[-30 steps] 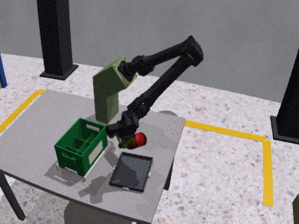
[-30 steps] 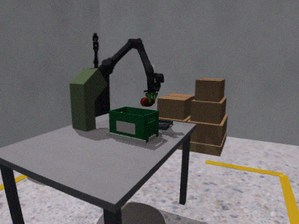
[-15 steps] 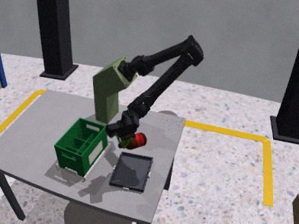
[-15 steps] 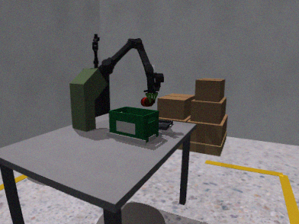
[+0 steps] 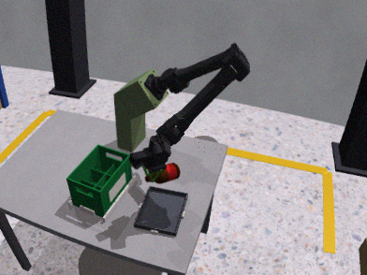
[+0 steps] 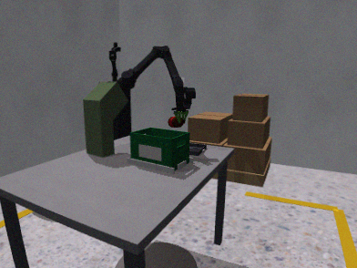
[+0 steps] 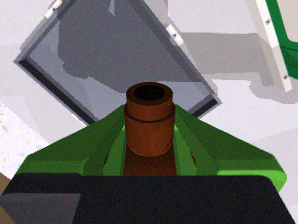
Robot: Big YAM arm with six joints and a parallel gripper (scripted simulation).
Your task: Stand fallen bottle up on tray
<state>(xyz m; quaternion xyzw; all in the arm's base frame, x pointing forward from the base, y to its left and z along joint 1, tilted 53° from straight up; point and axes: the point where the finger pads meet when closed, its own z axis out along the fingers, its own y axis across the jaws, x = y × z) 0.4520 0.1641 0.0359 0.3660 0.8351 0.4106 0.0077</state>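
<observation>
The brown bottle [image 5: 171, 172] [image 6: 173, 121] [image 7: 150, 137] with a red label is in the air, lying roughly level. Its neck points toward the crate and tray side, and its mouth shows in the wrist view. My gripper [image 5: 154, 174] [image 6: 181, 117] [image 7: 149, 112] is shut on the bottle near the neck, with a green finger on each side. The dark square tray [image 5: 164, 210] [image 6: 198, 149] [image 7: 92, 40] lies on the table, lower than the bottle and in front of it in the top view. Most of the bottle's body is hidden in the wrist view.
The green crate [image 5: 92, 196] [image 6: 170, 152] [image 7: 287, 47] with inner dividers stands beside the tray, left of it in the top view. The green arm pedestal [image 5: 130, 126] [image 6: 98, 128] stands behind the crate. Cardboard boxes [image 6: 248, 129] are stacked beyond the table [image 5: 42, 159] [image 6: 100, 187].
</observation>
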